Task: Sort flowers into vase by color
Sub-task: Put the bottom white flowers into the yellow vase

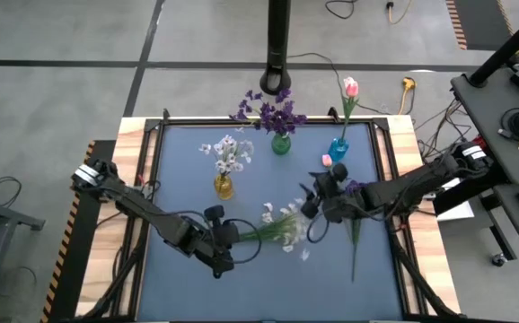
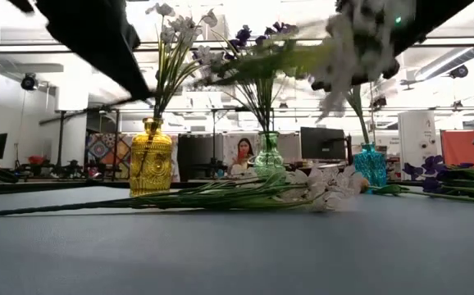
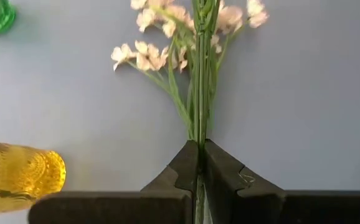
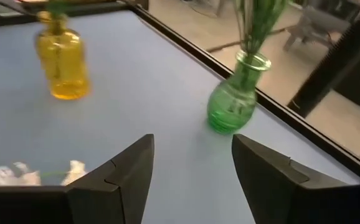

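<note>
My left gripper is at the table's middle near side, shut on a white sprig that shows blurred and raised in the low view. A second white sprig lies flat on the table. My right gripper hovers open right of centre, touching nothing. A purple sprig lies on the table beside it. The yellow vase holds white sprays, the green vase holds purple blossoms, and the blue vase holds a pink bud. My left gripper pinches the white sprig's green stem between its two fingers, well below the blossoms. The fingers lie along the stem, coming steeply down from the table's left. The sprig is lifted clear of the table and extends roughly level toward the right, blossoms foremost.
The three vases stand in the table's far half. A raised dark frame edges the blue mat. A black post rises beyond the far edge. Open mat lies along the near side.
</note>
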Available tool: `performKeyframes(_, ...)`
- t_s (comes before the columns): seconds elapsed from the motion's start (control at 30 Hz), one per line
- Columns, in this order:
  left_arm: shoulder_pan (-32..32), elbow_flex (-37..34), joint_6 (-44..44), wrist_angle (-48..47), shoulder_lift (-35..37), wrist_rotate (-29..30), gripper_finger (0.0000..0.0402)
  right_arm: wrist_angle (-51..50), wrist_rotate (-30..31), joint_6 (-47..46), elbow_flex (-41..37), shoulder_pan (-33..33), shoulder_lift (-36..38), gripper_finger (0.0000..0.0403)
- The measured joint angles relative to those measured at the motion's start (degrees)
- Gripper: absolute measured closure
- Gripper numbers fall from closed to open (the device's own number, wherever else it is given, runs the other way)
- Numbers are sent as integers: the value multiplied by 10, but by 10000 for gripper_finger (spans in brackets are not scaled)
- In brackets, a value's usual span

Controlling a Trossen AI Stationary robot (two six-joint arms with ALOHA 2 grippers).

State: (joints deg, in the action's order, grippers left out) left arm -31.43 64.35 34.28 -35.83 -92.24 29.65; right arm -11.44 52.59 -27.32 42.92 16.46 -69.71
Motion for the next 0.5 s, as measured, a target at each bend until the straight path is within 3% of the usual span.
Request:
performKeyframes(0.33, -37, -6, -49, -6, 81, 40, 401, -37, -97, 61, 0, -82, 35, 219)
performKeyframes(0.5, -66, -25, -135, 68, 123, 105, 401, -36, -112, 85, 0, -80, 68, 216)
